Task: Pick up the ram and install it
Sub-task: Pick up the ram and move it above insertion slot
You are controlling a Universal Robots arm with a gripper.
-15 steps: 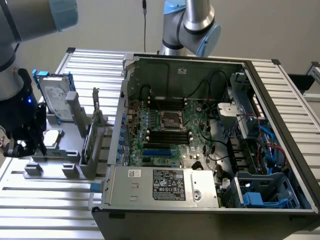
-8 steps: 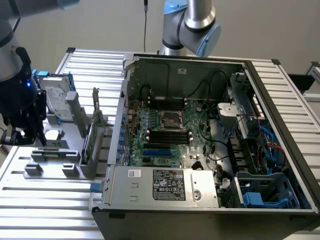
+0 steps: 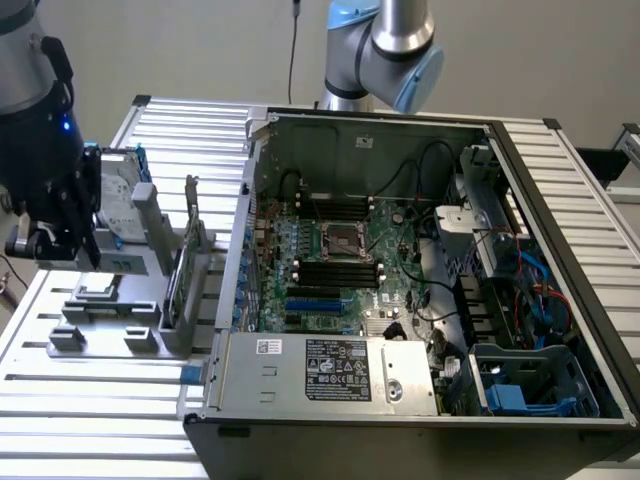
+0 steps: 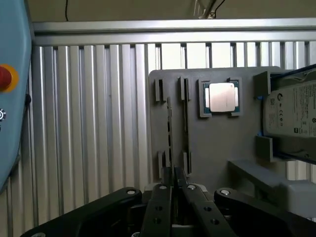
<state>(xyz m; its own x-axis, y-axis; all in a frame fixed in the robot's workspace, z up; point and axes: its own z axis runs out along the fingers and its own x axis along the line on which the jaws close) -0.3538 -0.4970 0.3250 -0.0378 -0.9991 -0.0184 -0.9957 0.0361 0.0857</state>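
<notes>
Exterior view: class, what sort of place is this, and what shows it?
Probably a robotics lab bench for computer assembly: a robot arm stands beyond an opened computer case with its motherboard exposed, on a slatted aluminium table, beside a grey fixture holding loose parts.

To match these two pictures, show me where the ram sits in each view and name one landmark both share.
Exterior view: the ram is held in the gripper above the gray holder, at the exterior view's left, outside the open computer case.
Wrist view: the ram shows edge-on in the gripper, near the square processor chip.
Shared landmark: the silver hard drive on the holder.
</notes>
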